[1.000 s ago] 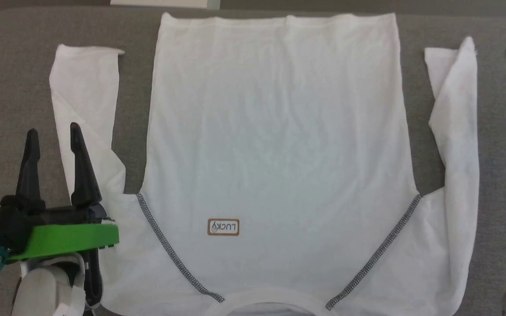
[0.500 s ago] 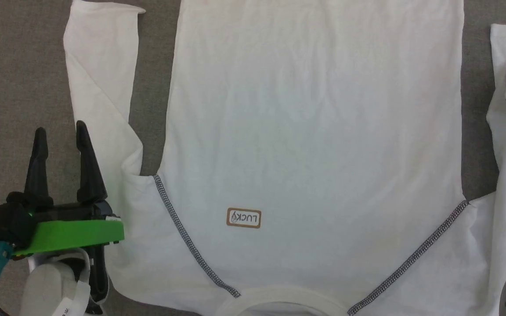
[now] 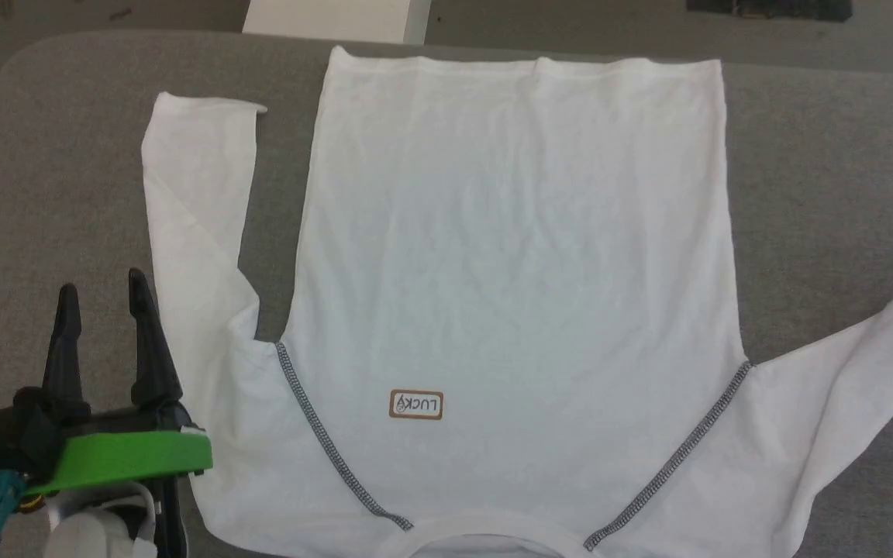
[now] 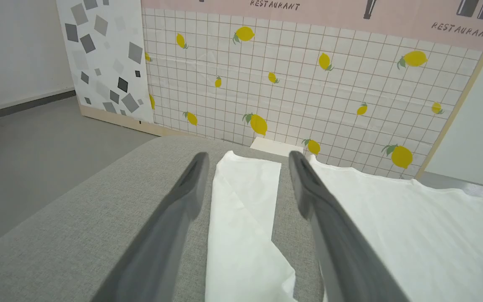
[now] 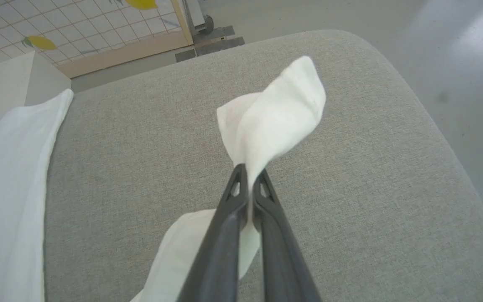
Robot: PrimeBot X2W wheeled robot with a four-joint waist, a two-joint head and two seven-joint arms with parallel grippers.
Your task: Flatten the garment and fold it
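Across grey woven surface (image 3: 826,155), soft white garment (image 3: 516,256) lying flat; right gripper (image 5: 250,170) clenching sleeve (image 5: 275,109), now dragged rightward; left gripper (image 3: 102,283) staying spread.

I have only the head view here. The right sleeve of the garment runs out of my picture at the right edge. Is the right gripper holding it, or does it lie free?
Observer: The right gripper holds it: its jaws are shut on the garment near the sleeve's end.
Operator: Does that end hang over the edge of the table?
Observer: No. In the right wrist view it stands up past the jaws, seen against the grey top.
Operator: Does the left gripper pinch the left sleeve?
Observer: No. In the left wrist view that sleeve lies flat on the table, seen between the open jaws.
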